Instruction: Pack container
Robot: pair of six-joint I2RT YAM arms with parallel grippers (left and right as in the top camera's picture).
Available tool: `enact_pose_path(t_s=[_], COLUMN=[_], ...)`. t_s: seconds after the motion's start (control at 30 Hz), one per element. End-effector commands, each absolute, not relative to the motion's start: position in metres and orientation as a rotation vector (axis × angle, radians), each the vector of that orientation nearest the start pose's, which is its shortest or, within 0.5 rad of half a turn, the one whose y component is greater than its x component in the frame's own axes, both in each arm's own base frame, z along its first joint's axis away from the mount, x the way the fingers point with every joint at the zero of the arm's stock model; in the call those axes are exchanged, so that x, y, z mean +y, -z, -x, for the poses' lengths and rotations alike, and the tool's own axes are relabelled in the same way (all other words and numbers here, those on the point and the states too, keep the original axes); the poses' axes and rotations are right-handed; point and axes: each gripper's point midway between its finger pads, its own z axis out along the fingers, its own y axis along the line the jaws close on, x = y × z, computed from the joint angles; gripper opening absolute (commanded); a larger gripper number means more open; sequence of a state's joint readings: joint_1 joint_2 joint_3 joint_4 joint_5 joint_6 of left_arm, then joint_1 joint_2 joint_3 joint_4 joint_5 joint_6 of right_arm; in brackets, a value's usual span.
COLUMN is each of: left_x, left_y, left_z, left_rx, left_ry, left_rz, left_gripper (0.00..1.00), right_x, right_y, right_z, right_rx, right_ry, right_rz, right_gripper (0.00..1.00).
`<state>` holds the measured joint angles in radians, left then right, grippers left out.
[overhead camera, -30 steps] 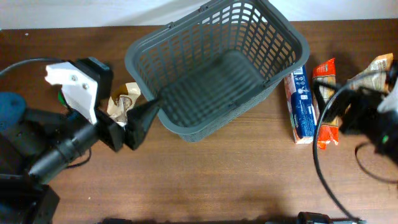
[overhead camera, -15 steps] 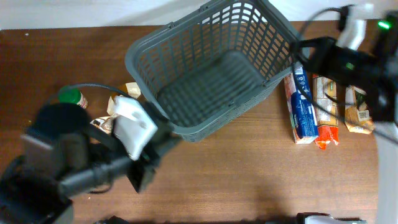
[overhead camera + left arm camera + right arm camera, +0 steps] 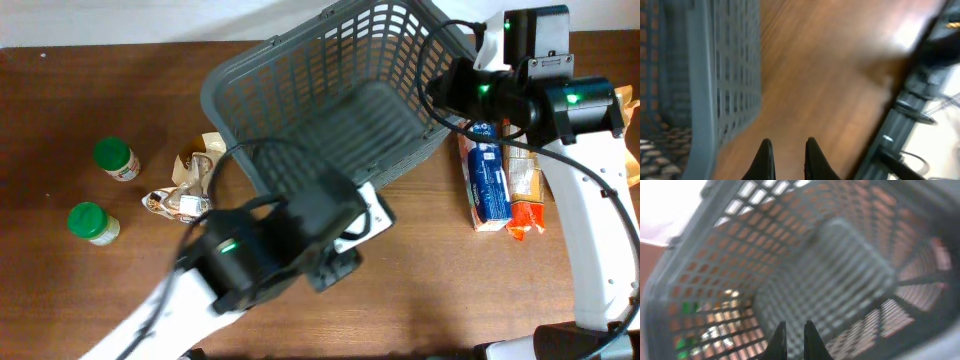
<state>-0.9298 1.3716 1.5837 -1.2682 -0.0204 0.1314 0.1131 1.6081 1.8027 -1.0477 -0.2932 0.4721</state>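
Observation:
The container, a large dark grey lattice basket, sits tilted at the back middle of the table with nothing inside. My left gripper hangs just in front of its near wall. In the left wrist view the left gripper is shut on nothing over bare wood, and the container's wall runs along the left. My right gripper is at the container's right rim. In the right wrist view the right gripper is shut and empty, facing the container's slotted base.
Two green-lidded jars stand at the left. Crumpled snack packets lie beside the container's left corner. A blue and white packet and an orange packet lie to its right, under the right arm.
The left arm has swung from the far left to the container's front wall. The right arm has come from the right edge to the container's right rim. Jars and packets now show.

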Motion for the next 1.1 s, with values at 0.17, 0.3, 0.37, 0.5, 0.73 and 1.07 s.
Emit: enact_pose_path(t_s=[0.17, 0.3, 0.37, 0.5, 0.73, 1.07], left_x=[-0.250, -0.241, -0.234, -0.214, -0.184, -0.146], left_y=[-0.230, -0.222, -0.221, -0.221, -0.221, -0.221], left_z=[-0.236, -0.248, -0.255, -0.272, -0.293, -0.312], left_rx=[2.344, 2.379, 2.399, 2.443, 2.503, 2.570], left_ry=[0.053, 0.024, 0.014, -0.008, -0.041, -0.064], left_rz=[-1.294, -1.270, -1.237, -1.149, -1.015, -0.858], left_gripper=[0.02, 0.02, 0.02, 0.02, 0.02, 0.02], right_x=[0.065, 0.063, 0.064, 0.063, 0.070, 0.083], right_y=[-0.282, -0.268, -0.263, -0.251, -0.248, -0.252], right_z=[-0.405, -0.402, -0.400, -0.394, -0.386, -0.382], right_rx=[2.515, 2.566, 2.592, 2.649, 2.688, 2.685], right_ry=[-0.348, -0.322, -0.315, -0.298, -0.291, -0.295], right_rz=[-0.369, -0.380, -0.357, -0.364, -0.289, -0.235], right_gripper=[0.04, 0.04, 0.04, 0.04, 0.04, 0.04])
